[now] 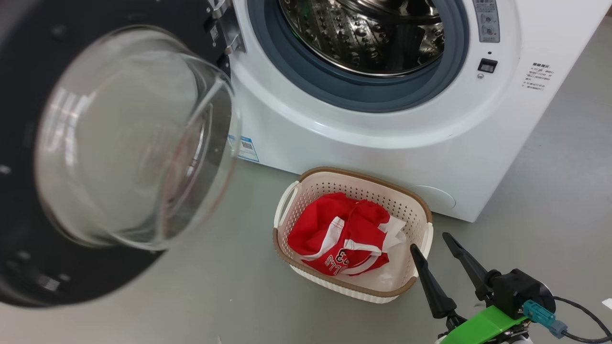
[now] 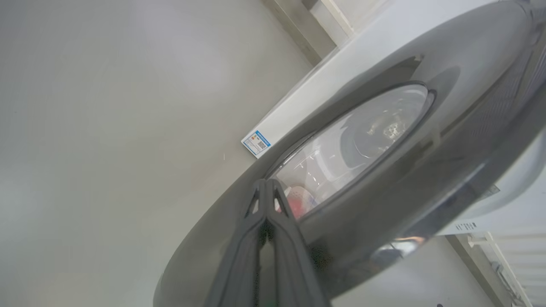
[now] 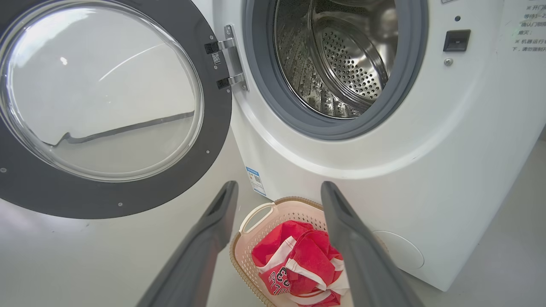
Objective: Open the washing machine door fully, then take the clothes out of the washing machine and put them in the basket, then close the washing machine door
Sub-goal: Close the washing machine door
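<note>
The washing machine door stands swung wide open at the left, its glass bowl toward me. The washing machine shows bare steel in the part of the drum I can see. On the floor in front sits the basket, holding the red and white clothes. My right gripper hovers open at the basket's near right corner; in its wrist view the gripper frames the basket and clothes. My left gripper is shut, tips at the door's glossy outer rim beside the window.
Grey floor spreads left of and in front of the basket. A blue label sits low on the machine's front. A black cable trails from my right wrist. The door's hinge stands between the door and the drum opening.
</note>
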{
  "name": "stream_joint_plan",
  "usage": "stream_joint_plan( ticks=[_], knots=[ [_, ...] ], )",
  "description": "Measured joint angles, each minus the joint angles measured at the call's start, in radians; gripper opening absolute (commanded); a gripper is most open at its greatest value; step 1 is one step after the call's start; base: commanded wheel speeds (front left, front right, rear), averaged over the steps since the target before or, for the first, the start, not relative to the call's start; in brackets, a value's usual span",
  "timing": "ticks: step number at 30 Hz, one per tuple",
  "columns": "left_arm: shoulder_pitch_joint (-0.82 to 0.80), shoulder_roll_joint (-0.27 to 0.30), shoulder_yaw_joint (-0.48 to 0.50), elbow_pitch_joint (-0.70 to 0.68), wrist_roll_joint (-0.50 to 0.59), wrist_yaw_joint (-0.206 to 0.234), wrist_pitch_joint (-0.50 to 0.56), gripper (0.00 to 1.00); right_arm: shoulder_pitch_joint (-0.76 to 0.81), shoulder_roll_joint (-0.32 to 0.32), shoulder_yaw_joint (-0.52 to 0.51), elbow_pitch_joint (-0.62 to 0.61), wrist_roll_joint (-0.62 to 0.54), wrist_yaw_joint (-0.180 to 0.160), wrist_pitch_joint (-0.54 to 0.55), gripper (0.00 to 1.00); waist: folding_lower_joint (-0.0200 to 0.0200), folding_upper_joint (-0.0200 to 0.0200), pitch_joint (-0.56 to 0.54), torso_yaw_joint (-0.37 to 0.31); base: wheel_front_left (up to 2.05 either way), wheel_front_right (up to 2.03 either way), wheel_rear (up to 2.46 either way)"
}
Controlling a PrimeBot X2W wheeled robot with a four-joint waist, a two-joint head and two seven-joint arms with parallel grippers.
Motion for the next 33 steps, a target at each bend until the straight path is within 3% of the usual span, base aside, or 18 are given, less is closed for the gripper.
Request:
stream_joint_plan(
  ticks=[5,20,26,33],
  knots=[
    [0.062,-0.048,-0.075,-0.176,-0.03,-0.002,0.063,0.0,0.003,0.003,-0.009,-0.002,0.0,0.0,0.0,1.0,0.0,0.0,-0.012,-0.003,0.0,0.0,0.0],
    [0.186,-0.063,-0.137,-0.511,-0.092,-0.001,0.098,0.0,0.026,0.014,-0.03,-0.014,0.001,0.0,0.0,1.0,0.0,0.0,-0.034,-0.046,0.0,0.0,0.0],
    [0.19,-0.116,-0.173,-0.589,-0.09,-0.001,0.05,0.0,0.026,0.016,-0.032,-0.016,0.001,0.0,0.0,1.0,0.0,0.0,-0.035,-0.066,0.0,0.0,0.0],
    [0.184,-0.201,-0.244,-0.668,-0.035,-0.001,-0.101,0.0,0.026,0.021,-0.038,-0.019,0.001,0.0,0.0,1.0,0.0,0.0,-0.035,-0.101,0.0,0.0,0.0]
  ],
)
